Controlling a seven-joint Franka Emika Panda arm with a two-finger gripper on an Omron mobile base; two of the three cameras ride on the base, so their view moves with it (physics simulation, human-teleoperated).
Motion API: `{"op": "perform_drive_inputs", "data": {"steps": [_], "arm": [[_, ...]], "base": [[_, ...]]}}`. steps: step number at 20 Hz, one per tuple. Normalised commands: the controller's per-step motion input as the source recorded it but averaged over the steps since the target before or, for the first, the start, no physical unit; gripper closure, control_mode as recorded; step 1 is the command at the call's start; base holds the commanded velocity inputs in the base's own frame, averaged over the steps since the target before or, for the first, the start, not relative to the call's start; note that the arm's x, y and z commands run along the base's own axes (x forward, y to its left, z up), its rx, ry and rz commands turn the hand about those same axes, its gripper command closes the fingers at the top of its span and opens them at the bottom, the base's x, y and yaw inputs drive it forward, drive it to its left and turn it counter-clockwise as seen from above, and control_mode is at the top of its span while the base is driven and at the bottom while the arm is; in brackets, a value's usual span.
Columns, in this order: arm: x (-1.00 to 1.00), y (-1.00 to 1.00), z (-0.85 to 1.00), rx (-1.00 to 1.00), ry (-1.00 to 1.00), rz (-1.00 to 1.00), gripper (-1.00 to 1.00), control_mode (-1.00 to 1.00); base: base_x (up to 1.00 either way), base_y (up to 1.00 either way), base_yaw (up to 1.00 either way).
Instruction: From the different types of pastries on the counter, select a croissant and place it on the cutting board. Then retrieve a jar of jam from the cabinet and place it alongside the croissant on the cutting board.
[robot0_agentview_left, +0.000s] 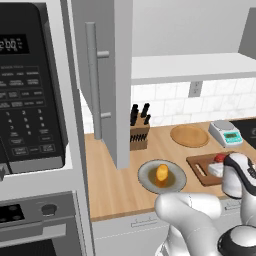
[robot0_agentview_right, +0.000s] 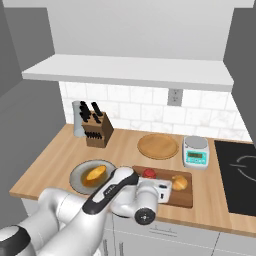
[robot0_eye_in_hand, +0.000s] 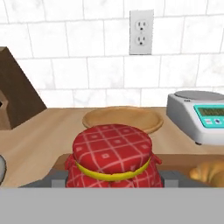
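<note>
Two task items sit on the cutting board (robot0_agentview_right: 183, 199) near the worktop's front edge: the croissant (robot0_agentview_right: 180, 182) and the jar of jam (robot0_eye_in_hand: 112, 156). The gripper (robot0_eye_in_hand: 112, 183) is closed around the jar.

My two base cameras look forward and down from behind the arm, left and right, sharing the counter (robot0_agentview_left: 115, 185) and cutting board (robot0_agentview_right: 186, 198). My hand camera sits low, close to the jar of jam (robot0_eye_in_hand: 112, 156), facing the tiled wall (robot0_eye_in_hand: 87, 65).

Arm: white, bent low and forward from the base, forearm level.
Claw (robot0_agentview_right: 159, 190): pointing horizontally, fingers hidden; grip state unclear.
</note>
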Motion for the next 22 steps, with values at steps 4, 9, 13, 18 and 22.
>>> {"op": "perform_drive_inputs", "data": {"steps": [4, 9, 13, 18, 22], "arm": [[0.0, 0.0, 0.0, -0.04, 0.03, 0.0, 1.0, -1.0], [0.11, -0.01, -0.29, 0.0, 0.06, 0.0, 1.0, -1.0], [0.26, -0.01, -0.15, 0.0, 0.01, 0.0, 1.0, -1.0], [0.07, -0.14, -0.08, 0.0, 0.0, 0.0, 1.0, -1.0], [0.0, -0.33, -0.26, 0.0, 0.0, 0.0, -1.0, -1.0]], "base": [[0.0, 0.0, 0.0], [0.0, 0.0, 0.0], [0.0, 0.0, 0.0], [0.0, 0.0, 0.0], [0.0, 0.0, 0.0]]}}
